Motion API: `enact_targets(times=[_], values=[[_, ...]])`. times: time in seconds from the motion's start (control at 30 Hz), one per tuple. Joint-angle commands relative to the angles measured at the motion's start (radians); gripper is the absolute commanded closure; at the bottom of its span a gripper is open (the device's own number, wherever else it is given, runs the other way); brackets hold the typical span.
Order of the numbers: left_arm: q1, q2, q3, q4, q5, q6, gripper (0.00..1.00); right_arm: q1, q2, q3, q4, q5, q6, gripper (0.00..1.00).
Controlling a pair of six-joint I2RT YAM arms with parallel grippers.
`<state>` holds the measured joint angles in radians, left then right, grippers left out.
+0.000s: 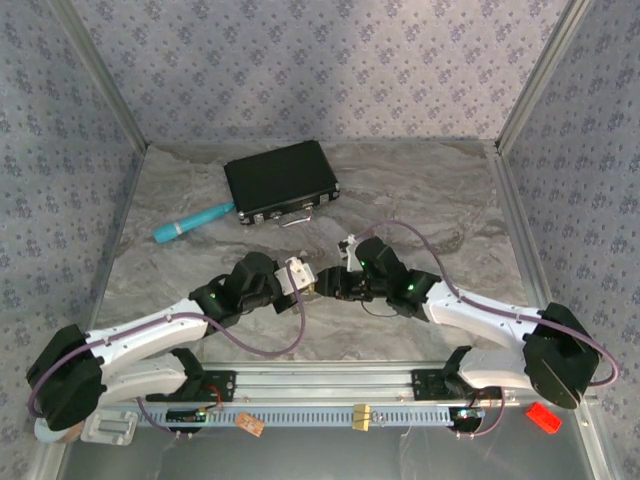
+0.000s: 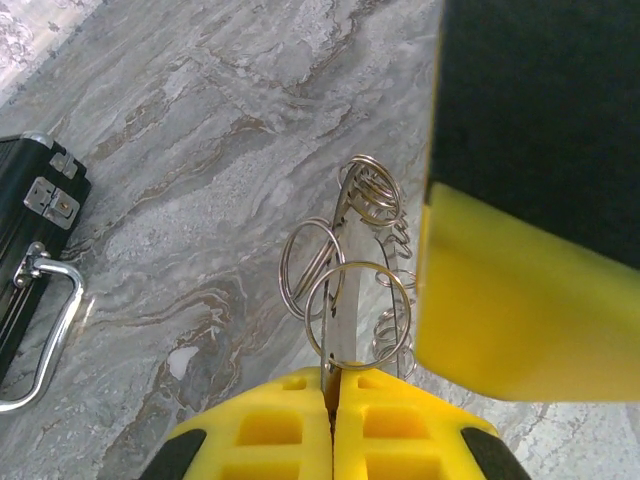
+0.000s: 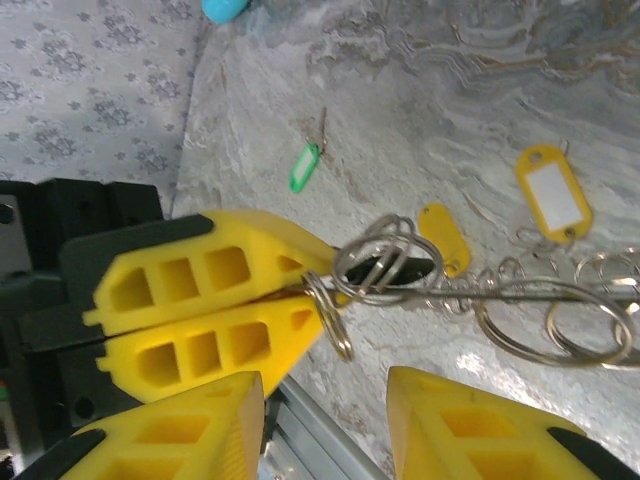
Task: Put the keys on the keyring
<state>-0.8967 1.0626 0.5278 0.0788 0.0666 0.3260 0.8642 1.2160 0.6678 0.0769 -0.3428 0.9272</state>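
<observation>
Marble table (image 3: 450, 100); right-wrist view: keyring (image 3: 385, 230), green key (image 3: 303, 167) beyond

The left arm (image 1: 150, 335) and right arm (image 1: 490, 320) are built alike: white shells along the links, bulky black housings at the joints, a small green light (image 1: 210, 295) near each wrist. A purplish-grey cable (image 1: 265, 345) runs outside each arm. The left hand (image 2: 330, 372) and right hand (image 3: 325, 395) have bright yellow plastic fingers (image 2: 270, 425) moulded with rectangular pockets, black-trimmed at the roots.
</observation>
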Motion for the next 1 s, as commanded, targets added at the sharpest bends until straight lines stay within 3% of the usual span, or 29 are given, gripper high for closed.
enact_targets(times=[0.0, 0.27, 0.6, 0.63, 0.7, 0.77, 0.87, 0.97], values=[[0.004, -0.001, 0.038, 0.023, 0.033, -0.033, 1.0, -0.009, 0.017, -0.003, 0.049, 0.035, 0.002, 0.63], [0.005, -0.007, 0.041, 0.011, 0.039, -0.041, 1.0, -0.01, 0.049, 0.006, 0.075, 0.049, 0.008, 0.72], [0.005, -0.013, 0.047, -0.005, 0.041, -0.046, 1.0, -0.012, 0.051, 0.011, 0.056, 0.064, 0.003, 0.97], [0.005, -0.016, 0.05, -0.01, 0.041, -0.047, 0.93, -0.012, 0.05, 0.012, 0.05, 0.064, 0.0, 1.0], [0.007, -0.034, 0.052, -0.024, 0.04, -0.042, 0.62, -0.012, 0.043, 0.018, 0.023, 0.07, -0.017, 1.0], [0.011, -0.076, 0.044, -0.044, 0.032, -0.031, 0.46, -0.02, 0.03, 0.022, -0.013, 0.069, -0.045, 1.0], [0.051, -0.183, 0.018, -0.079, 0.035, -0.026, 0.35, -0.049, 0.003, 0.04, -0.081, 0.029, -0.134, 1.0], [0.127, -0.29, -0.012, -0.118, 0.08, -0.025, 0.33, -0.082, -0.007, 0.096, -0.219, -0.032, -0.309, 1.0]])
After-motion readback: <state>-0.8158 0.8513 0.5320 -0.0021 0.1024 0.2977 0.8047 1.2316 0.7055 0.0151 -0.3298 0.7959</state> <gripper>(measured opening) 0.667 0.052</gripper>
